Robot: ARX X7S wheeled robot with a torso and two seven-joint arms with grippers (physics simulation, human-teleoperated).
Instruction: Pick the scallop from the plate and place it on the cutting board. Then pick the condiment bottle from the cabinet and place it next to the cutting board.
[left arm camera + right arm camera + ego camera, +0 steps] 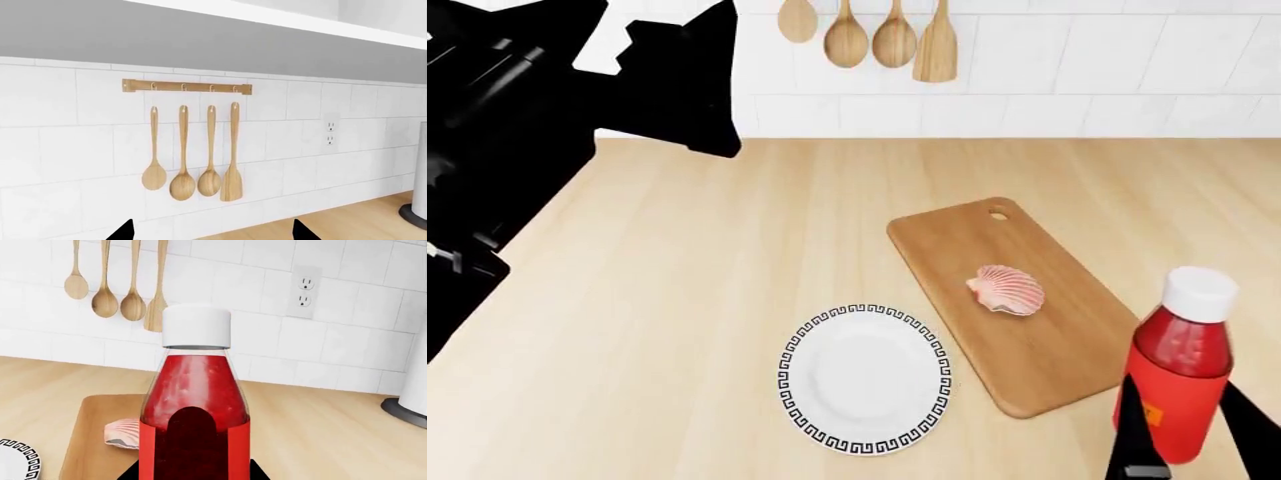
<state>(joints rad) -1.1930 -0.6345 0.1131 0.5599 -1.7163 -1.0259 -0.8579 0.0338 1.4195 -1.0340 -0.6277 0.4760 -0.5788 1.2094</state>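
The scallop [1006, 290] already lies on the cutting board [1054, 370], and the right gripper [1190, 440], clamped on the condiment bottle [1181, 365], has only to set it down beside the board.

two arms, one raised, one low and gripping

the left arm [521, 110] is lifted high over the far left corner of the desk, a dark bulk against the wall. its left pincer [212, 231] points at the wall, fingertips [123, 231] set wide apart with nothing between them. the right pincer [1185, 440] sits low near the front right edge of the desk, its two fingers [1134, 430] upright and closed on either side of the condiment bottle [1177, 375], which stands upright between them.
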